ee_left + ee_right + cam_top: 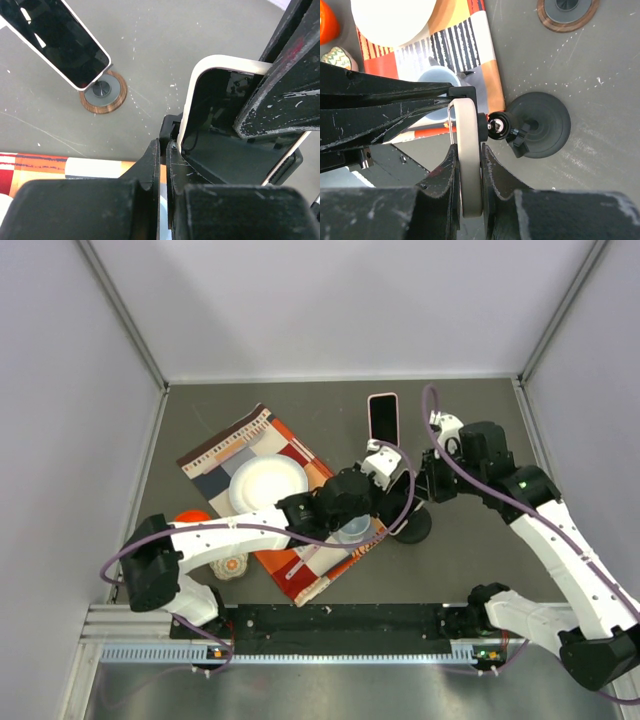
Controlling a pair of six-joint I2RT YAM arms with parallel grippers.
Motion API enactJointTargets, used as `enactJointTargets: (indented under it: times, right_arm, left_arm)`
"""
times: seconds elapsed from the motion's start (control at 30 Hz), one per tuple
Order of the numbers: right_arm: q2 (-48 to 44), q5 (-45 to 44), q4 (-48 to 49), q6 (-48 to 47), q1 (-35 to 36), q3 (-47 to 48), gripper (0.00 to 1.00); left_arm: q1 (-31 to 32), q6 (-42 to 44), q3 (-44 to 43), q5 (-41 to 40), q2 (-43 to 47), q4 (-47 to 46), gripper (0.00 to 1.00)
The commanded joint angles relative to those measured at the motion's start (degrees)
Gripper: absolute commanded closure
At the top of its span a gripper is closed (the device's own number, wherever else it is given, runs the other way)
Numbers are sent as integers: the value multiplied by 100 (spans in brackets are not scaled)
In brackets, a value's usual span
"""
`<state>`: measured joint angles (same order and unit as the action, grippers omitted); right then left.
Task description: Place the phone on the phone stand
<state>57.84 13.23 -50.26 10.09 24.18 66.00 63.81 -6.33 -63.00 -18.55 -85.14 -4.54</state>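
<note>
The right gripper [469,156] is clamped on the edges of the white-cased phone [468,125], holding it on edge just right of the table's middle, its back against the ball head of the black phone stand [544,125]. The left gripper [163,161] has its fingers pressed together at the phone's left side; whether they grip anything cannot be told. A 2nd phone [382,418] is propped on a round, wood-rimmed stand farther back.

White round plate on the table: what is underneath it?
A patterned patchwork cloth lies under the white round plate and spreads out past it. The part of the cloth directly beneath, and anything else there, is covered.
</note>
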Motion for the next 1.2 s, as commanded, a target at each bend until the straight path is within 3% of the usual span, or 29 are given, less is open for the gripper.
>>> enactJointTargets:
  times: [0.0, 0.07, 0.2, 0.4, 0.57, 0.73, 0.8, 0.83, 0.9, 0.93, 1.17]
  right_arm:
    - [25, -2606, -784, -622, -529, -359, 100]
    - [8, -2790, -731, -657, -424, -421, 100]
    - [51, -2941, -705, -675, -371, -430, 100]
    - [34, -2906, -678, -710, -371, -456, 100]
    - [51, -2555, -634, -876, -371, -474, 100]
    - [113, -2317, -643, -912, -371, -483, 100]
    - [174, -2229, -643, -912, -371, -474, 100]
    - [183, -2220, -643, -921, -379, -474, 100]
    - [210, -2211, -634, -912, -371, -474, 100]
    - [201, -2229, -634, -912, -379, -474, 100]
    - [210, -1975, -634, -982, -371, -474, 100]
  left_arm:
    - [-62, -61, -597, -1407, 166, 838, 100]
    - [43, -184, -905, -1450, 25, 1521, 100]
    - [237, -385, -1284, -1704, -90, 2008, 100]
    - [237, -842, -1739, -1451, -186, 2719, 100]
    - [237, -1397, -2830, -1266, -591, 4335, 100]
    - [237, -1573, -3078, -1283, -556, 4795, 100]
    - [237, -1687, -3034, -1318, -442, 4874, 93]
    - [228, -1731, -3016, -1301, -398, 4883, 84]
    - [237, -1828, -2937, -1204, -241, 4848, 74]
    - [228, -1837, -2928, -1082, -196, 4831, 62]
    - [237, -1775, -2972, -853, 225, 5015, 48]
